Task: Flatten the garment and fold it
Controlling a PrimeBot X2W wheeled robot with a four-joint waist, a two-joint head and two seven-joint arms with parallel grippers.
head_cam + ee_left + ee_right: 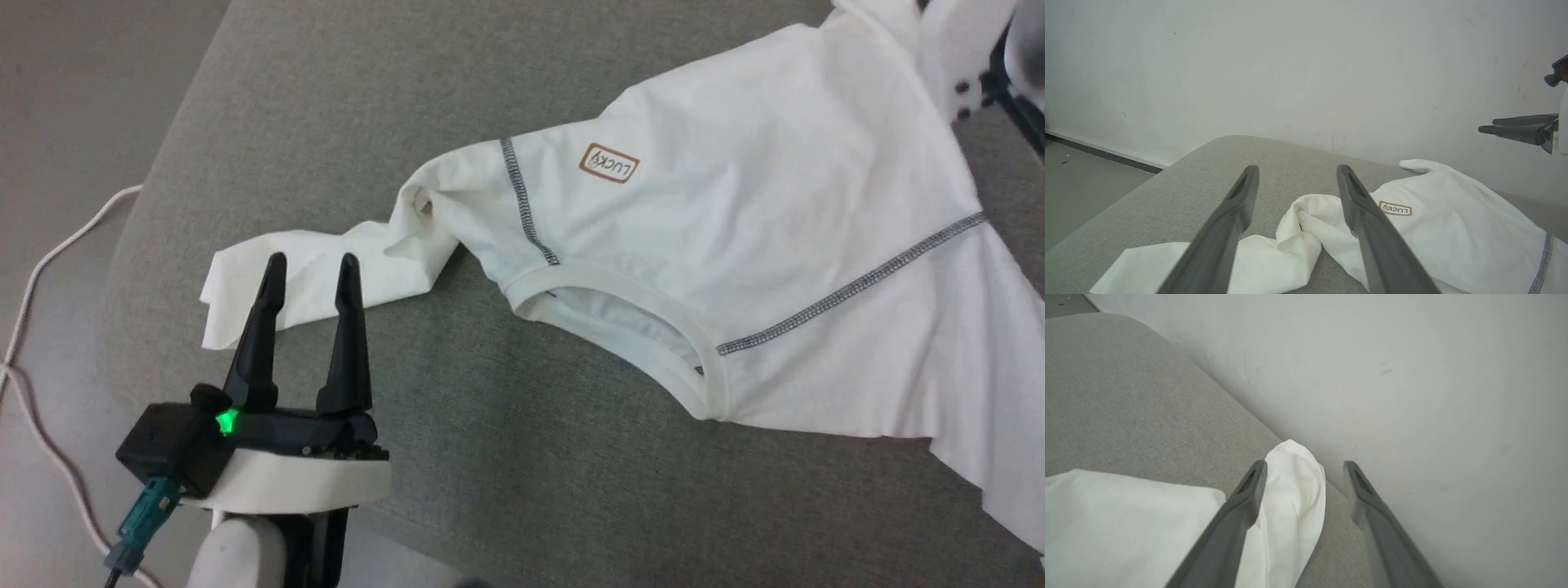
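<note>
The garment (pixel 767 220) is a white T-shirt lying spread on a grey padded surface (pixel 490 474), collar (pixel 645 314) toward me and the "LUCKY" label (pixel 608 162) up. One sleeve (pixel 302 273) trails left, crumpled. My left gripper (pixel 313 261) hovers open at that sleeve, which lies under its fingertips in the left wrist view (pixel 1274 261). My right gripper (pixel 1304 467) is open at the garment's far end, where a raised fold of cloth (pixel 1290 490) lies beside one finger, not pinched. It is also seen from the side (pixel 1488 125), above the cloth.
A white cable (pixel 49 261) runs over the floor left of the surface. A pale wall (pixel 1290 61) stands right behind the surface's far edge, close to my right gripper. The right arm's white wrist (pixel 971 49) sits at the top right.
</note>
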